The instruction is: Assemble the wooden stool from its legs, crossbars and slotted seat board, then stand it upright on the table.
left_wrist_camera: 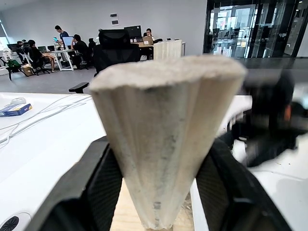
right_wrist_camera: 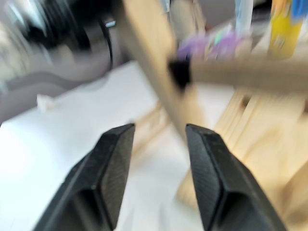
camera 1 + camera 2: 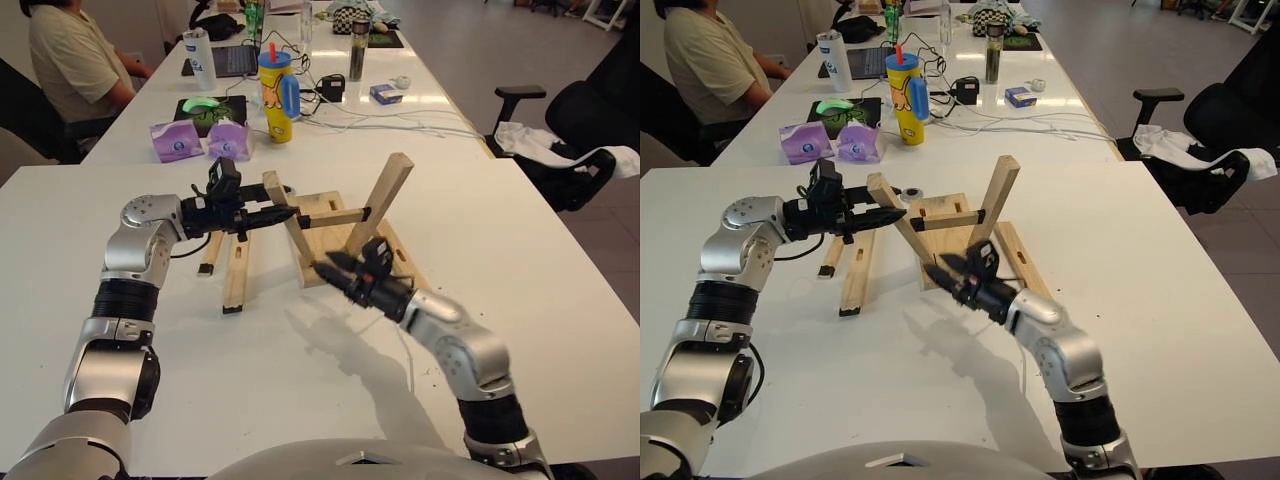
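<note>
**Leg frame going onto the seat board: left arm holds, right arm lines up**

Left eye view: the left gripper is clamped high on the left leg. A crossbar ties that leg to the second leg. The frame stands tilted on the slotted seat board, which lies flat mid-table. The right gripper sits low by the leg's foot at the board's near left corner. Loose pieces lie to the left. I'd call this the seating step; next, the foot needs steering into its slot while the left arm steadies.

Right eye view: same layout, and I can't tell whether the right tips touch the foot.

Left wrist view: here's what the head misses, the leg's end squeezed between both fingers.

Right wrist view: the fingers are spread and empty, with the leg just ahead.
</note>
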You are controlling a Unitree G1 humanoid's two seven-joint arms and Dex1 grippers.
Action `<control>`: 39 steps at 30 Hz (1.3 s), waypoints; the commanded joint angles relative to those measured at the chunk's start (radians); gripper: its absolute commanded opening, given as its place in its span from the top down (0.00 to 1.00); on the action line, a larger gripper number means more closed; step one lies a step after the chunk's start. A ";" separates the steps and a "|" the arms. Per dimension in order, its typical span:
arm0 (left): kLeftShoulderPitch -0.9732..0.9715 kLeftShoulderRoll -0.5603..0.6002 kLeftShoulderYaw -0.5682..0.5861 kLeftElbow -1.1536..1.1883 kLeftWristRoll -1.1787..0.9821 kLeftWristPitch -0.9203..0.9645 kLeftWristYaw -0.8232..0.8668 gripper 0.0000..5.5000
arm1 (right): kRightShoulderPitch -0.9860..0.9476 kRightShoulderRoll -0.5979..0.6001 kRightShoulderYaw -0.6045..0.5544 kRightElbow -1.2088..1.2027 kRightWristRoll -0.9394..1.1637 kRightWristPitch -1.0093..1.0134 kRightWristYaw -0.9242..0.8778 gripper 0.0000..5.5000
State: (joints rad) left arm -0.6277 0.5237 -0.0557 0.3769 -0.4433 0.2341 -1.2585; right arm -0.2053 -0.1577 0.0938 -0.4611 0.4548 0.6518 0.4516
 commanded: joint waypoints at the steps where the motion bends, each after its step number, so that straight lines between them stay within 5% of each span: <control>1: 0.022 0.002 -0.052 0.052 0.061 0.051 -0.006 0.62 | -0.150 0.047 0.074 0.026 -0.145 -0.086 -0.115 0.78; 9: -0.020 -0.023 -0.077 0.087 0.072 0.037 -0.024 0.62 | -0.009 0.013 0.267 0.472 -0.411 -0.071 -0.227 1.00; 16: 0.004 -0.002 -0.066 0.068 0.061 0.045 -0.034 0.62 | 0.027 0.067 0.131 0.263 -0.263 -0.203 -0.182 1.00; 21: -0.055 0.031 -0.057 0.090 0.048 0.067 -0.087 0.62 | 0.148 -0.030 0.047 0.095 -0.214 -0.304 -0.088 1.00; 39: -0.059 -0.002 -0.039 0.120 0.074 0.046 -0.065 0.62 | 0.066 0.065 0.172 0.585 -0.387 -0.321 -0.123 1.00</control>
State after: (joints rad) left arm -0.7376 0.5331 -0.0740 0.4796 -0.4027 0.2366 -1.3446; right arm -0.1379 -0.0847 0.2560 0.0869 0.0932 0.2789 0.3428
